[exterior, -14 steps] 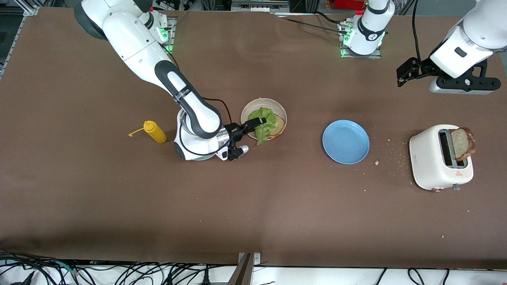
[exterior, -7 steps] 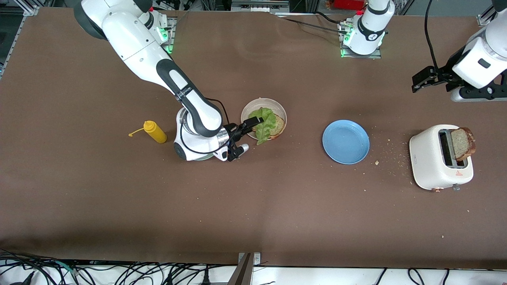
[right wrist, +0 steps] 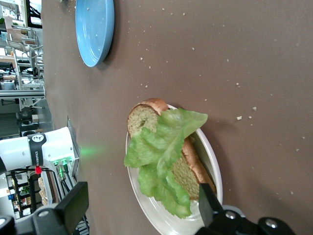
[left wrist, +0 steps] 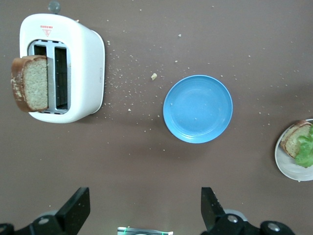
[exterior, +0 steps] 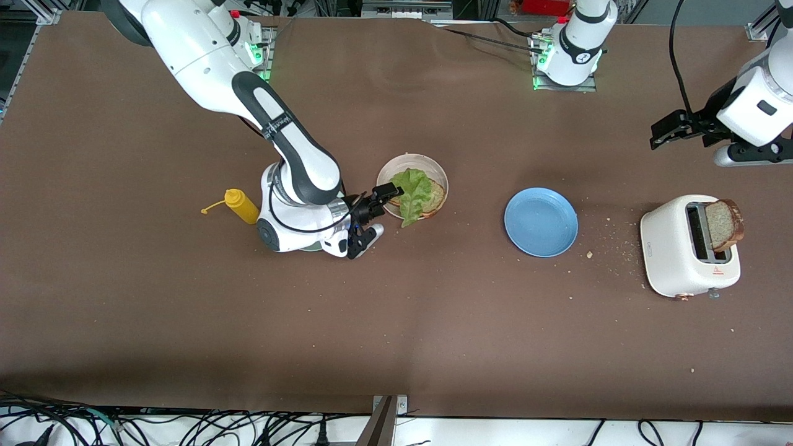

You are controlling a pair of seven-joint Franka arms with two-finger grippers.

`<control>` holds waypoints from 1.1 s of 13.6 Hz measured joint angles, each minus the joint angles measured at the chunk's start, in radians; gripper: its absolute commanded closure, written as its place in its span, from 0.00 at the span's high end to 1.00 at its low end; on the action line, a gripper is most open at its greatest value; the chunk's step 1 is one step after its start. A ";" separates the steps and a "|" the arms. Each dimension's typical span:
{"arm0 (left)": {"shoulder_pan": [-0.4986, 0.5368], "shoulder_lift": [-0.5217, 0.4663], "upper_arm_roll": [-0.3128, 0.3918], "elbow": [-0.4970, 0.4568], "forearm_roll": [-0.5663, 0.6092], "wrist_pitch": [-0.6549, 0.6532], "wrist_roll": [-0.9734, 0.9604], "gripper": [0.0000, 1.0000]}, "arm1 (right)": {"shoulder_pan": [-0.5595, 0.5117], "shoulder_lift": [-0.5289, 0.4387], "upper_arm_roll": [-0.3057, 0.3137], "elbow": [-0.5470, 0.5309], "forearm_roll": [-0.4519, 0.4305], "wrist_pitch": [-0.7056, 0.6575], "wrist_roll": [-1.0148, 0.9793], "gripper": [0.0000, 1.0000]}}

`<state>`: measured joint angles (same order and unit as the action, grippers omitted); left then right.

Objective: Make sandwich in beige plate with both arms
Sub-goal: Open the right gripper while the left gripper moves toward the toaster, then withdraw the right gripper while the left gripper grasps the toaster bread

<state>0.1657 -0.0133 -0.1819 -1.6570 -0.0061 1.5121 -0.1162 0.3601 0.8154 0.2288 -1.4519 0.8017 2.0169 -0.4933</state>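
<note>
- Front view: the beige plate (exterior: pixel 433 166) sits mid-table with one toast slice (exterior: pixel 434 197) on it and a lettuce leaf (exterior: pixel 414 193) laid over that slice, so the lower half of the sandwich looks built. The second slice (exterior: pixel 722 224) stands in the white toaster (exterior: pixel 672 255) at the left arm's end of the table, so the top of the sandwich is not yet on.
- Front view: the right gripper (exterior: pixel 370 218) is at the plate's edge toward the right arm's end of the table, empty, fingers apart. The left gripper (exterior: pixel 664 131) hangs above the table near the toaster, and its fingers are hard to read here.
- Front view: a blue plate (exterior: pixel 541 222) lies between the beige plate and the toaster; a yellow squeeze bottle (exterior: pixel 243 206) stands beside the right arm. That arm hides something pale green under its wrist; I cannot say what it is.
- Left wrist view: the left gripper (left wrist: pixel 144 209) has its fingers spread wide, holding nothing, above bare table with the toaster and its slice (left wrist: pixel 30 82) in sight. Judging by this, fetching that slice is next. The beige plate (left wrist: pixel 288 165) is cut off at the frame edge.
- Right wrist view: the right gripper (right wrist: pixel 142 207) is spread and empty, close over the leaf (right wrist: pixel 162 155). The leaf covers much of the toast (right wrist: pixel 190 164), and the plate (right wrist: pixel 211 155) runs out of frame.
</note>
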 measured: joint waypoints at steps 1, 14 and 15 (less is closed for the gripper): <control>0.021 0.020 0.001 0.012 0.000 0.001 0.000 1.00 | 0.000 -0.012 -0.001 0.000 -0.039 0.000 0.002 1.00; 0.322 0.331 0.006 0.066 0.147 0.312 0.319 1.00 | -0.094 -0.371 -0.078 -0.047 -0.577 -0.305 0.397 1.00; 0.342 0.360 0.007 0.066 0.130 0.350 0.369 1.00 | -0.121 -0.395 -0.081 -0.065 -0.602 -0.316 0.397 1.00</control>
<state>0.5081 0.3468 -0.1753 -1.5911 0.1243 1.8620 0.2526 0.2388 0.4206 0.1480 -1.5169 0.1997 1.7011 -0.0961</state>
